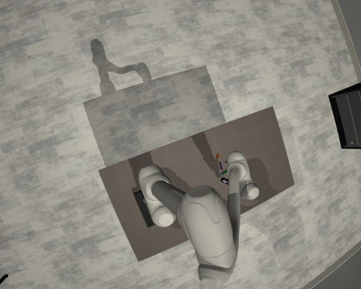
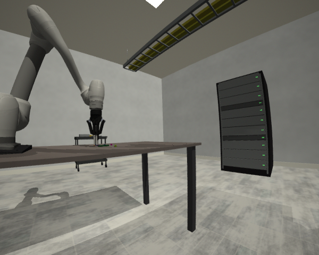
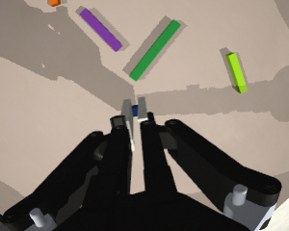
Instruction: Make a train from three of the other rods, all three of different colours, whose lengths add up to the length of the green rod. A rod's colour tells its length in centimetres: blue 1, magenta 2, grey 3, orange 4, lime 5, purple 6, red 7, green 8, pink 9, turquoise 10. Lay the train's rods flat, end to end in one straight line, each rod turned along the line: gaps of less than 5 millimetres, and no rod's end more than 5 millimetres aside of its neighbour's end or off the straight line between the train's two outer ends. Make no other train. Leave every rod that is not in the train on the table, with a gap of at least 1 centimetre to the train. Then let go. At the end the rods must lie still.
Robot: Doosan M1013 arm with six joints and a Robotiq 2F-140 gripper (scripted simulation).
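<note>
My gripper (image 2: 95, 144) (image 3: 136, 110) points down and is shut on a small blue rod (image 3: 135, 111), close to the table top. Whether that rod touches the table I cannot tell. The green rod (image 1: 224, 171) (image 2: 104, 145) (image 3: 155, 50) lies just beyond the fingertips in the wrist view, slanting. The purple rod (image 1: 220, 165) (image 3: 101, 30) lies to its left, apart from it. The lime rod (image 2: 115, 145) (image 3: 237, 72) lies to its right. The orange rod (image 1: 218, 156) (image 3: 54, 2) is cut off at the wrist view's top edge. A second blue rod (image 1: 226, 161) and a magenta rod (image 2: 111, 144) also lie on the table.
The brown table (image 1: 249, 133) bears the rods and the arm's dark base plate (image 1: 143, 211). The arm hides part of the table in the top view. A rack cabinet (image 2: 243, 123) and a cart (image 2: 91, 161) stand away from the table.
</note>
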